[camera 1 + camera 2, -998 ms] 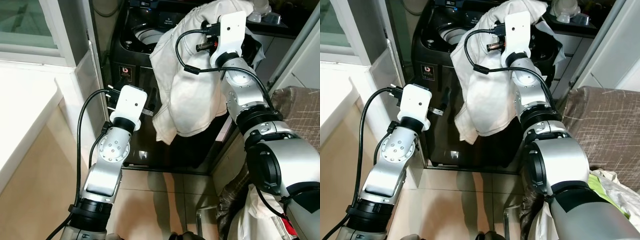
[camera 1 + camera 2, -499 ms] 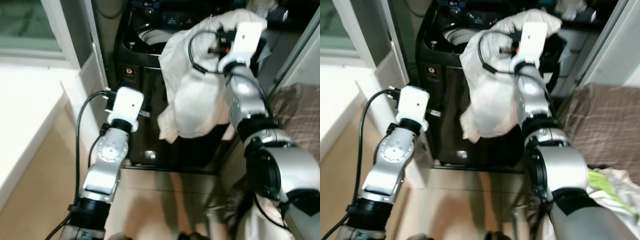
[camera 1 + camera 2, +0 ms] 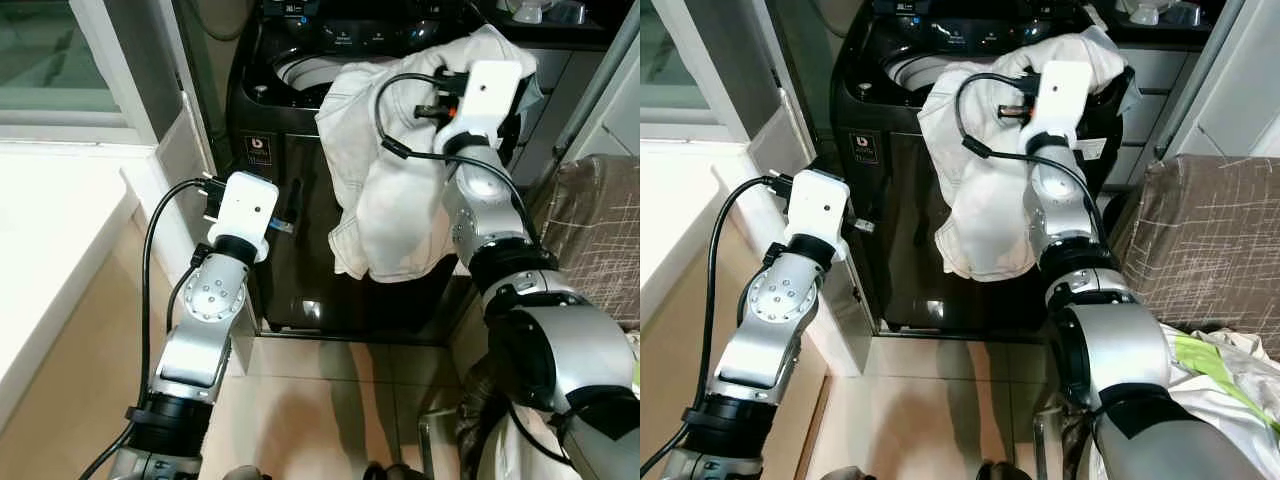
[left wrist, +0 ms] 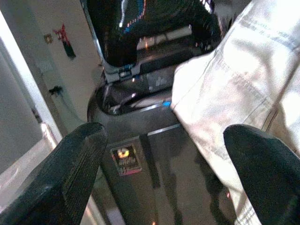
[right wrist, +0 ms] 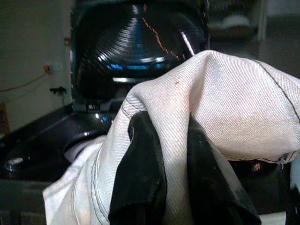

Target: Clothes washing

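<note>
In the left eye view, the right arm is raised over the black top-loading washing machine (image 3: 300, 200), and a white garment (image 3: 395, 200) hangs from it, draped over the machine's front right edge beside the open drum (image 3: 305, 68). The left arm is held lower, in front of the machine's dark front panel. In the left wrist view, the left gripper (image 4: 173, 173) has its jaws spread wide with nothing between them, facing the machine and the hanging cloth. In the right wrist view, the right gripper (image 5: 176, 183) has its black fingers (image 5: 143, 178) pinched narrowly on a fold of the white garment.
</note>
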